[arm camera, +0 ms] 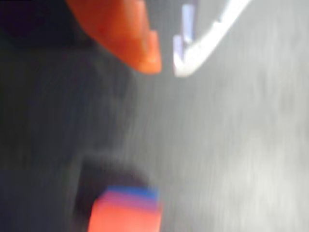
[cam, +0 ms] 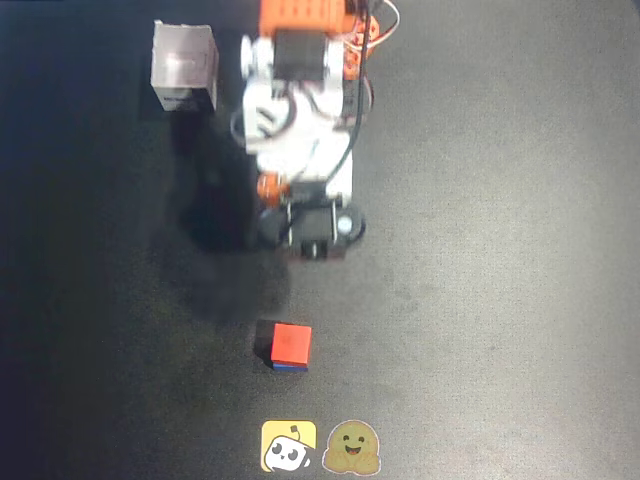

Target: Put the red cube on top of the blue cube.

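Red cube point(cam: 291, 344) sits stacked on the blue cube point(cam: 288, 367), task apparently done, gripper point(arm camera: 166, 63) empty, fingers slightly apart.

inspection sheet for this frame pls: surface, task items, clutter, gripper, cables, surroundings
Surface: dark matte table, no spills seen.
Job's things: red cube sits on top of the blue cube; only a blue sliver shows under it in the overhead view; same stack blurred in the wrist view.
Clutter: white box at top left; two cartoon stickers at the bottom edge.
Gripper: gripper empty, well clear of the stack; opening unclear, wrist view blurred.
Cables: wires along the arm near its base.
Surroundings: nothing seen.
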